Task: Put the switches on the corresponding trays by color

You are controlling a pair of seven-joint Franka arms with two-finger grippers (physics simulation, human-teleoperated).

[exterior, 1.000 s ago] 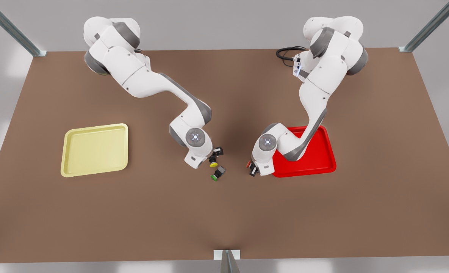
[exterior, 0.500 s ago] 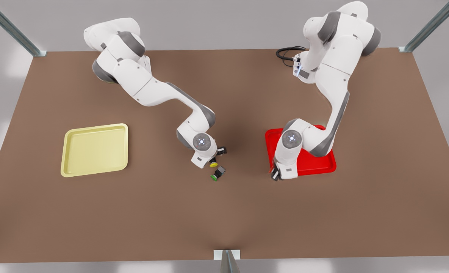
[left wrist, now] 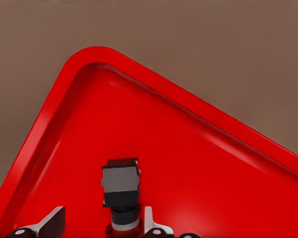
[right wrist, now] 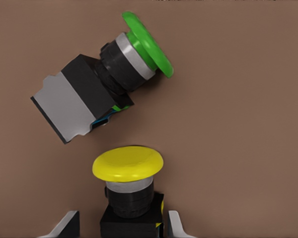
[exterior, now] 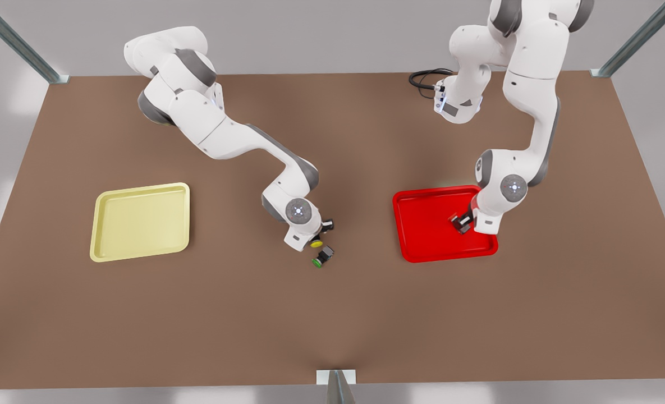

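Observation:
The red tray (exterior: pixel 422 247) lies at the front view's right. My left gripper (exterior: pixel 467 224) hangs over its right half, open, fingers (left wrist: pixel 53 221) spread wider than the red-capped switch (left wrist: pixel 120 182). That switch (exterior: pixel 458 220) shows between and beyond the fingertips, over the red tray floor (left wrist: pixel 198 163). My right gripper (exterior: pixel 319 234) is low at the table's middle, open, with the yellow-capped switch (right wrist: pixel 128 171) between its fingers (right wrist: pixel 175 221) and gaps on both sides. The switch's yellow cap (exterior: pixel 316 244) peeks out below the hand. At the front view's left lies the pale yellow tray (exterior: pixel 140 221).
A green-capped switch (exterior: pixel 322 258) lies on its side just in front of the yellow one, close to my right gripper's fingers; its green cap (right wrist: pixel 148 45) points away from the grey body. A black cable (exterior: pixel 425 78) is coiled at the table's back edge.
My left arm has swung from the table's middle to over the red tray, carrying the red-capped switch along. The right arm lowered slightly around the yellow-capped switch, then stayed put.

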